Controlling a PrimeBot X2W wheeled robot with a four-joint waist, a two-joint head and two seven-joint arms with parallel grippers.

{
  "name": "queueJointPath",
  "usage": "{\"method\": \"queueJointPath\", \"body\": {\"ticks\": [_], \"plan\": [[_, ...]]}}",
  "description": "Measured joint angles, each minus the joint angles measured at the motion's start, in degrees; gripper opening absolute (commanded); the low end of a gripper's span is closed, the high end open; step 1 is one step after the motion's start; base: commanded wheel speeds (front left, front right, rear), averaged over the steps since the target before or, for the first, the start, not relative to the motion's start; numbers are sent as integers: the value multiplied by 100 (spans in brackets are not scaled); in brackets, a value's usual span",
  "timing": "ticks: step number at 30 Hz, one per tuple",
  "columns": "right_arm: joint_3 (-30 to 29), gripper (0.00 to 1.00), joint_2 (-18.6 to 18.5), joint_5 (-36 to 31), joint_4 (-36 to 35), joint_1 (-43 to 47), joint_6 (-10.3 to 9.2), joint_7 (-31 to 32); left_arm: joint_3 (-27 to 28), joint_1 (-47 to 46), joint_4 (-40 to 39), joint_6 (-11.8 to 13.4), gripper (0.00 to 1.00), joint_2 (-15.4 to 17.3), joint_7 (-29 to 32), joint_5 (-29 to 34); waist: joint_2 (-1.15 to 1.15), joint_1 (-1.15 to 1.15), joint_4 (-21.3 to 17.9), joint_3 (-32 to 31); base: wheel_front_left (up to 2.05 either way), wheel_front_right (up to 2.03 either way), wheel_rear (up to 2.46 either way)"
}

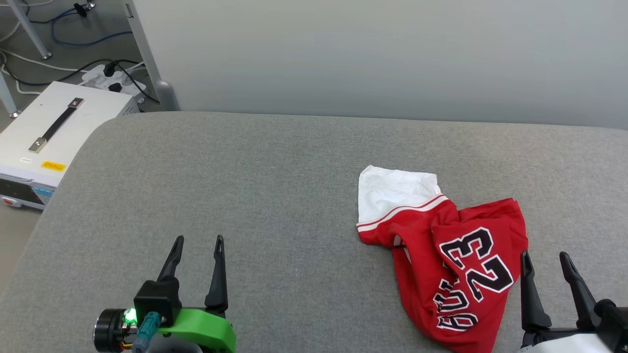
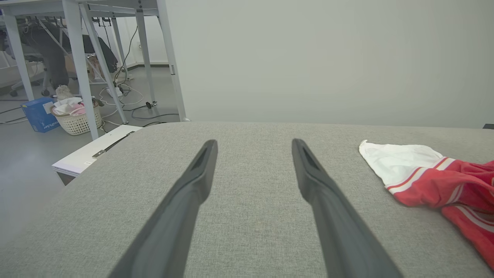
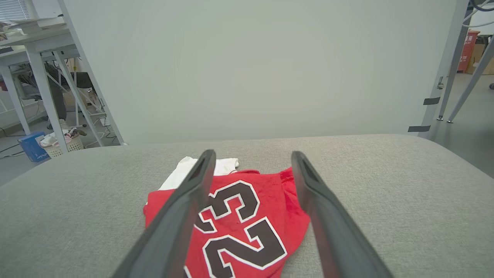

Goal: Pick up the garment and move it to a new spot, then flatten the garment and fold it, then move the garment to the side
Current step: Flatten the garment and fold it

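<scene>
Left pincer (image 1: 199, 239) and right pincer (image 1: 544, 254) gape, empty — shirt (image 1: 422, 230) looks light, limp, bunched; best pinched at its red edge beside the right.

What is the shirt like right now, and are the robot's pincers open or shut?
garment: crumpled in a heap on the grey surface, number print facing up, not held
left pincer: open, empty, over bare surface
right pincer: open, empty, close by the garment
</scene>
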Motion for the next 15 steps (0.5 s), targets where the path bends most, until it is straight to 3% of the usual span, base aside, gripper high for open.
{"method": "queueJointPath", "body": {"ticks": [15], "plan": [[-24,100,-1,2,147,91,0,0,350,115,62,-383,100,-309,0,481,0,0,61,-12,0,0,0]]}}
